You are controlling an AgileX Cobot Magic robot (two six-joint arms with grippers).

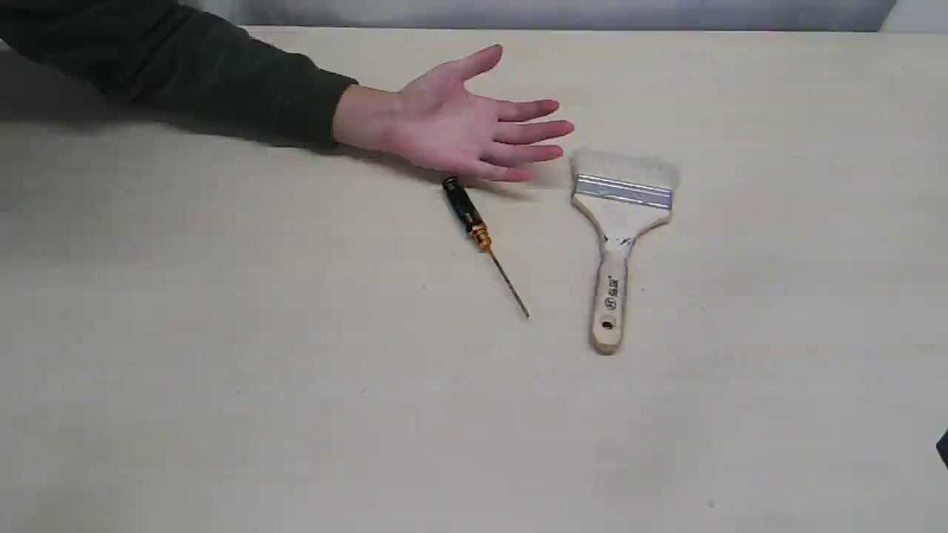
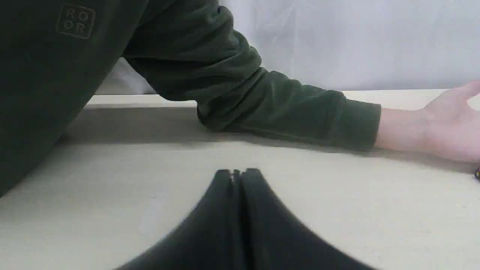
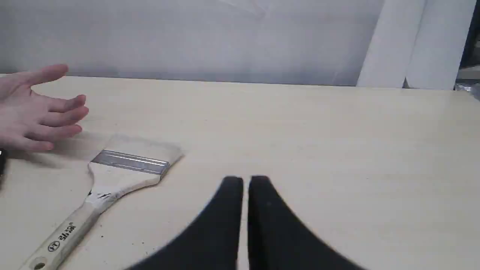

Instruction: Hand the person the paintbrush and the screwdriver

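Exterior view: screwdriver, paintbrush on table beside person.

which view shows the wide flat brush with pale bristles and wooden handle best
The exterior view: the paintbrush lies whole, bristles to handle end. The right wrist view cuts off its handle tip; the left wrist view misses it.

A pale, wood-grained surface spreads before me, matte and flecked here and there with small dark specks; its far edge meets a plain whitish-grey backdrop; at the far right, white panels stand upright behind that edge; what lies past them I cannot make out.
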